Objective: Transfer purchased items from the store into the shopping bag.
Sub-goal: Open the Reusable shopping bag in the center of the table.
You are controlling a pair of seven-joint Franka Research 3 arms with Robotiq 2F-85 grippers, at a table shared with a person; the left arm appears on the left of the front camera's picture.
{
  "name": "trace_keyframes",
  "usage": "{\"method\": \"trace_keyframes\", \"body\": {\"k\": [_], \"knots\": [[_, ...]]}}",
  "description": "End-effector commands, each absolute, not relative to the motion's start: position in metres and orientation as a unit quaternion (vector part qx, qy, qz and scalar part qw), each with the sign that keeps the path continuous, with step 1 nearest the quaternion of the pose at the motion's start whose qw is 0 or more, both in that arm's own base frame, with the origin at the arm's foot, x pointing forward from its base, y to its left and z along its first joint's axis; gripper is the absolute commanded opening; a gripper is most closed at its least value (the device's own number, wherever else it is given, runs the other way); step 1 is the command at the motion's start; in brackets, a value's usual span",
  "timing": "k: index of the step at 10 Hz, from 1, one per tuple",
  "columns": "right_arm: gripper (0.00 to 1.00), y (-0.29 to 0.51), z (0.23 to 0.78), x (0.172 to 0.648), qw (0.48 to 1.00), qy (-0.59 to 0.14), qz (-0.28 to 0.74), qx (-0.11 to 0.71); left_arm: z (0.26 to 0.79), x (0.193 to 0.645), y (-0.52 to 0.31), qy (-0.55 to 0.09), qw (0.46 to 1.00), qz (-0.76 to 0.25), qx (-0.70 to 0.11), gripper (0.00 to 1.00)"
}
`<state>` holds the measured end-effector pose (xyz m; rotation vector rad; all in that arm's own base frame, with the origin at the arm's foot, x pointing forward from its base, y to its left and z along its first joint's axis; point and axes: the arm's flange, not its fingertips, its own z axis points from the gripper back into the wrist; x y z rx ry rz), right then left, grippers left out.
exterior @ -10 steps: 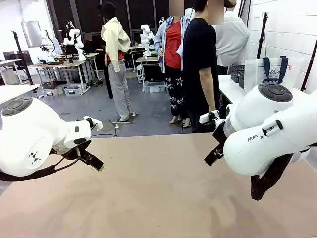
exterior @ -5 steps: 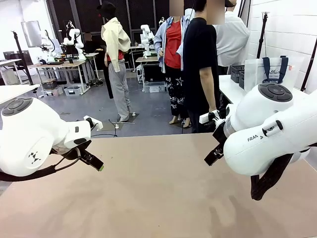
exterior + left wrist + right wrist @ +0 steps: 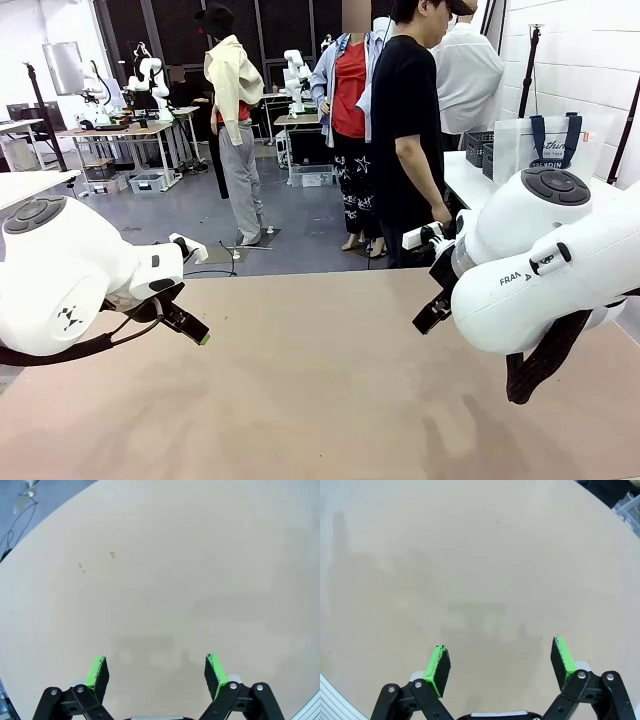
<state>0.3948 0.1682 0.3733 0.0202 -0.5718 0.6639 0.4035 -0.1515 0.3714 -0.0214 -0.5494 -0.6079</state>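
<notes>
Change: only the person in the black shirt (image 3: 405, 120) has shifted, and the hand (image 3: 441, 212) now sits a little higher by the table's far edge. Both arms are exactly where they were.
Left gripper (image 3: 156, 669): lower left of the front view, jaws spread wide with nothing between the green pads, hovering over the tabletop.
Table (image 3: 320, 390): tan surface across the lower frame, plain beneath both wrist cameras.
Right gripper (image 3: 501, 664): centre right of the front view, jaws wide apart and empty, above the table.
Basket (image 3: 478, 148): dark mesh, upper right, just left of the bag.
Shopping bag (image 3: 520, 140): upper right, upright on a side counter behind the right arm, well apart from both grippers.
Meaning: the transfer looks unstarted. The arms seem to be waiting, probably for the bag and goods to come within reach.
</notes>
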Motion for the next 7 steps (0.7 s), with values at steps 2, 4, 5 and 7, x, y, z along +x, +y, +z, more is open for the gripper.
{"method": "trace_keyframes", "body": {"k": [2,4,5,7], "knots": [[1.0,0.1681,0.3733,0.3948,0.906,-0.277,0.321,0.01,0.3714,0.4037,-0.1509,-0.267,0.917,-0.295,-0.01,1.0],[1.0,0.1681,0.3733,0.3948,0.906,-0.277,0.321,0.01,0.3714,0.4037,-0.1509,-0.267,0.917,-0.295,-0.01,1.0],[1.0,0.1681,0.3733,0.3948,0.906,-0.277,0.321,0.01,0.3714,0.4037,-0.1509,-0.267,0.917,-0.295,-0.01,1.0],[1.0,0.1681,0.3733,0.3948,0.906,-0.277,0.321,0.01,0.3714,0.4037,-0.1509,-0.267,0.917,-0.295,-0.01,1.0]]}}
